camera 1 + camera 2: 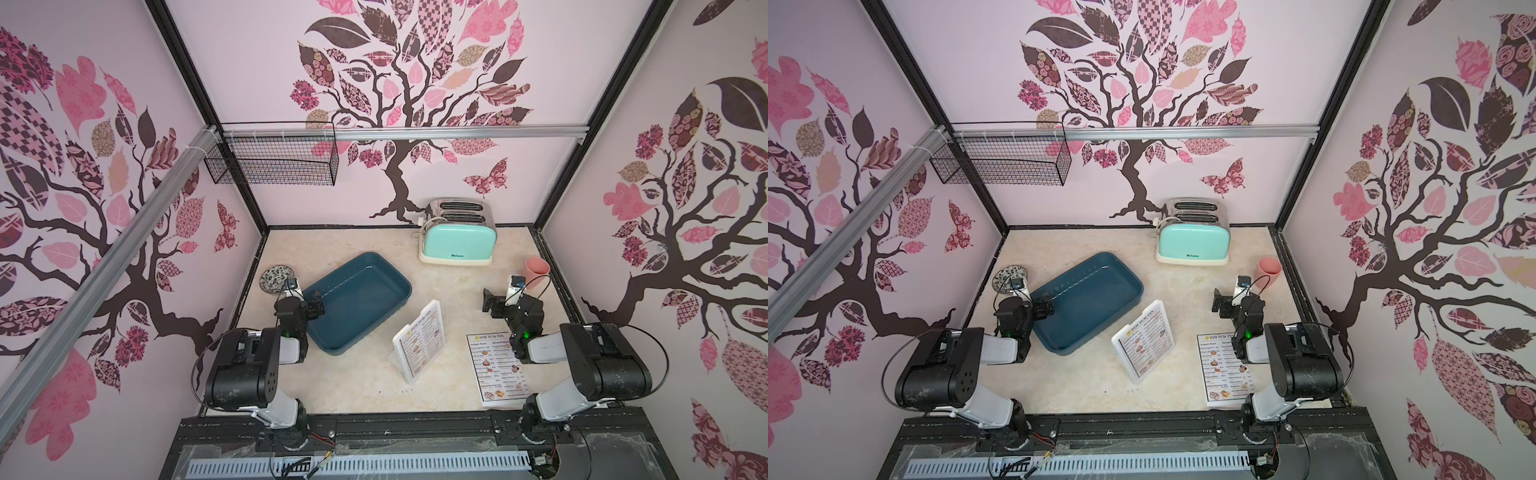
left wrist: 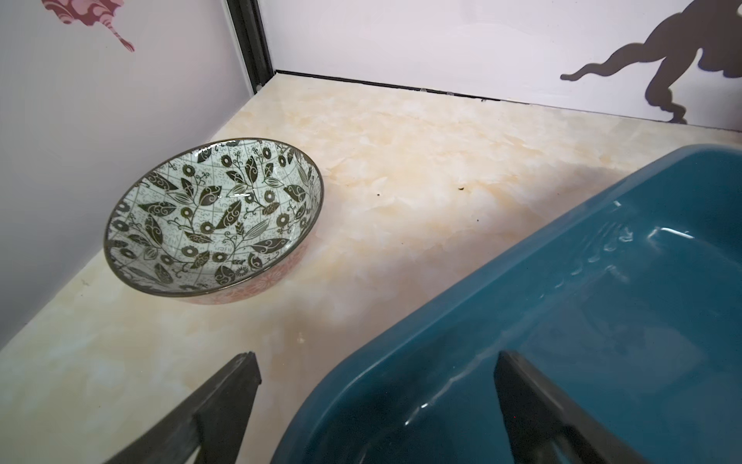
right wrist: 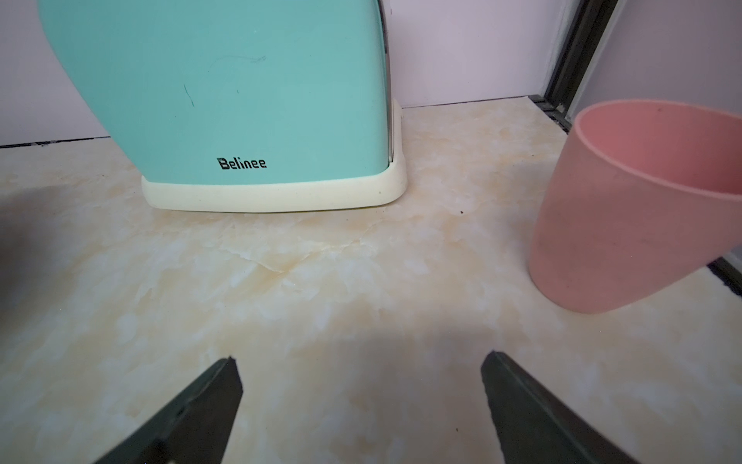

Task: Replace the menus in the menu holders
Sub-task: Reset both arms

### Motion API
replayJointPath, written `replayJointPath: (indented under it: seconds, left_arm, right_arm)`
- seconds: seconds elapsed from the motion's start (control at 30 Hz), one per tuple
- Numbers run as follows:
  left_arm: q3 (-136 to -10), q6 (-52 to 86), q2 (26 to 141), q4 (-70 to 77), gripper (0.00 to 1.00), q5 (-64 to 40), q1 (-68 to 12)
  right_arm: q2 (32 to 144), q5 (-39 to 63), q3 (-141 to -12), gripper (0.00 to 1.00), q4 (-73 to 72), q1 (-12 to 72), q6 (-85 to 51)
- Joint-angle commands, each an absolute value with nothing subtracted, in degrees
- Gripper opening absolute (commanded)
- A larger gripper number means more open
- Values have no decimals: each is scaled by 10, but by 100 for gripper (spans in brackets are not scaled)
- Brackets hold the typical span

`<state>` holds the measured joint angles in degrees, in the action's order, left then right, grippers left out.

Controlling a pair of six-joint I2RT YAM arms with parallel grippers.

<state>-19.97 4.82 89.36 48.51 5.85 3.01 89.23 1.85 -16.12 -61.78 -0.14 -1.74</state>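
A clear slanted menu holder (image 1: 438, 316) stands mid-table in both top views, with a "DIM SUM INN" menu (image 1: 417, 345) (image 1: 1144, 341) inside it. A second menu (image 1: 496, 370) (image 1: 1223, 370) lies flat to its right, partly under my right arm. My left gripper (image 1: 314, 306) (image 2: 377, 357) hangs open over the near left corner of the blue tray, holding nothing. My right gripper (image 1: 492, 303) (image 3: 361, 361) is open above bare tabletop, beyond the flat menu. Neither wrist view shows a menu.
A dark blue tray (image 1: 365, 291) (image 2: 602, 281) lies left of the holder. A patterned bowl (image 1: 277, 279) (image 2: 213, 217) sits by the left wall. A mint toaster (image 1: 459, 243) (image 3: 225, 100) stands at the back, a pink cup (image 1: 538, 270) (image 3: 626, 209) at the right. A wire basket (image 1: 274, 160) hangs on the rail.
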Motion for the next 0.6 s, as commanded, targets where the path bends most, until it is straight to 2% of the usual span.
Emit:
replayJointPath:
  seconds: [0.0, 0.1, 0.57]
  left_arm:
    - [-209, 37, 901, 536, 98, 106, 9]
    - [-220, 32, 887, 490, 98, 114, 1]
    - [-221, 32, 889, 492, 98, 105, 5]
  right_arm:
    - [891, 24, -173, 100, -636, -3, -24]
    - [891, 23, -173, 100, -635, -3, -25]
    - [889, 23, -172, 100, -635, -3, -24]
